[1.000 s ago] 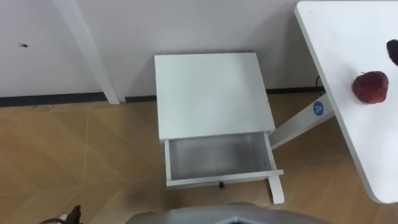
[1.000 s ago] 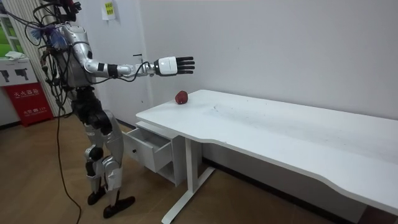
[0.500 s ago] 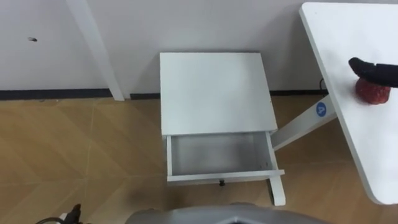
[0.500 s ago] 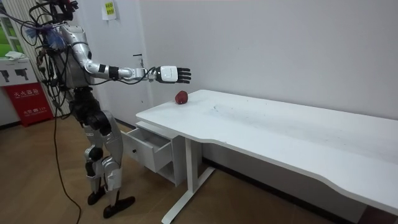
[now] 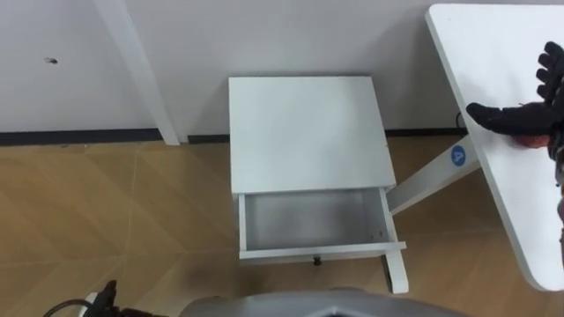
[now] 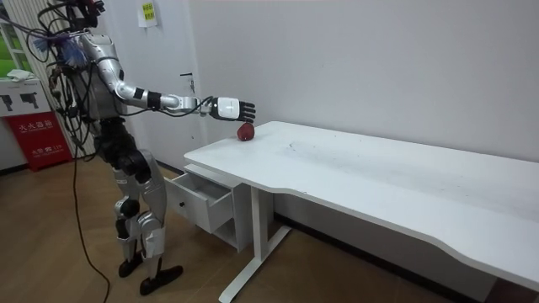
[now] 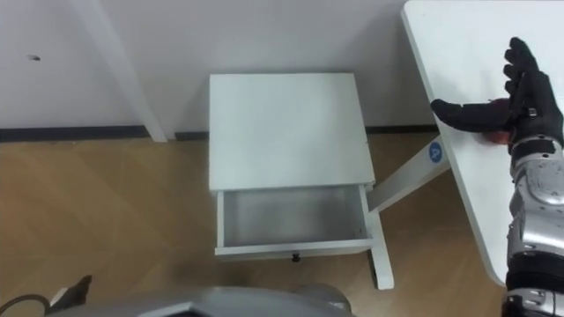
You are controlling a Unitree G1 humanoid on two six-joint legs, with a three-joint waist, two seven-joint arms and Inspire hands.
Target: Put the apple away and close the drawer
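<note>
Over the last second our right hand point(image 5: 527, 115) has dropped from well above the table point(image 5: 493, 44) to a spot right over the apple point(image 5: 531, 140). In the room view it started high and clear of the fruit, and it now hangs just above it. From our head camera the hand now covers most of the apple, leaving a red sliver showing under the palm.

The fingers are spread and straight with the thumb stretched out to the side, so nothing is gripped yet. We cannot tell whether the palm already touches the skin. The apple sits on the table near its end, above and to the right of the cabinet point(image 5: 308, 123).

The drawer point(image 5: 310, 220) stands pulled out and bare below us, ready to take the fruit. Our left hand point(image 5: 107, 294) hangs low at the lower left edge.

We judge the reach is nearly done. Curling round the apple comes next, then carrying it over the drawer, letting go and pushing the front shut.
</note>
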